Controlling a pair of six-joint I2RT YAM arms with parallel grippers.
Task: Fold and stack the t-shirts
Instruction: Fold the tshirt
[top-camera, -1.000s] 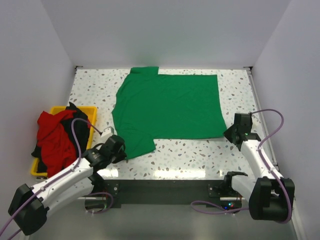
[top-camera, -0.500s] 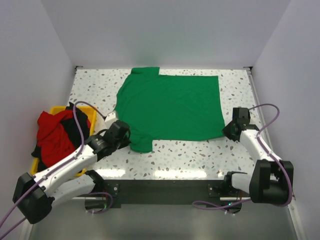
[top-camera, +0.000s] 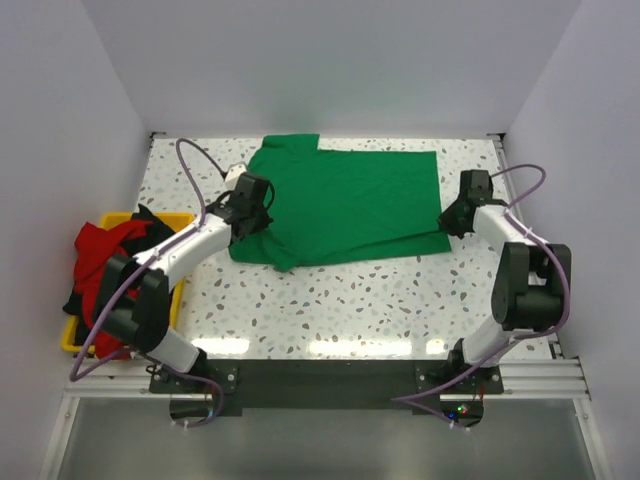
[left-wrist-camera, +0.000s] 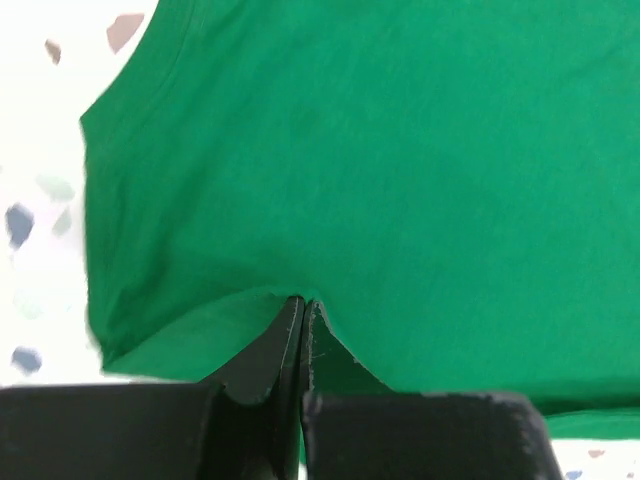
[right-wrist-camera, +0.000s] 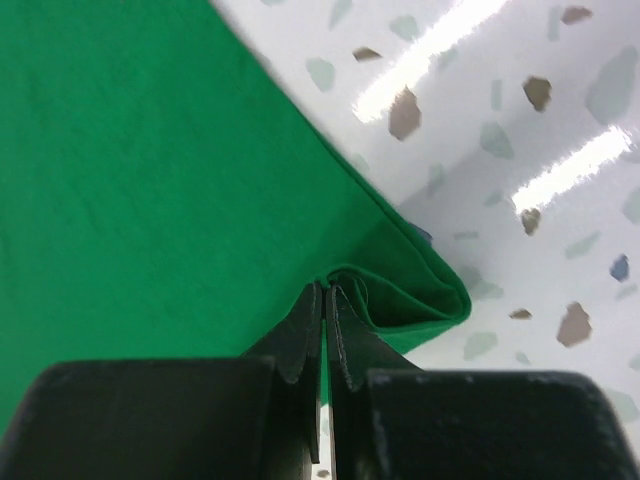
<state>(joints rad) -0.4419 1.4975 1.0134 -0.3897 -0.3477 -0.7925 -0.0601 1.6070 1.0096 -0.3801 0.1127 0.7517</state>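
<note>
Pincers clamped: left gripper (top-camera: 250, 208) and right gripper (top-camera: 451, 218) each pinch the bright green cotton t-shirt (top-camera: 350, 195) on the speckled white table (top-camera: 330, 300), having carried its near edge farther away; the first fold looks underway.

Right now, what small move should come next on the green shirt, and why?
Probably carry both corners toward the far edge: the left gripper and right gripper are each shut on the green t-shirt, its near part only partly folded over.
</note>
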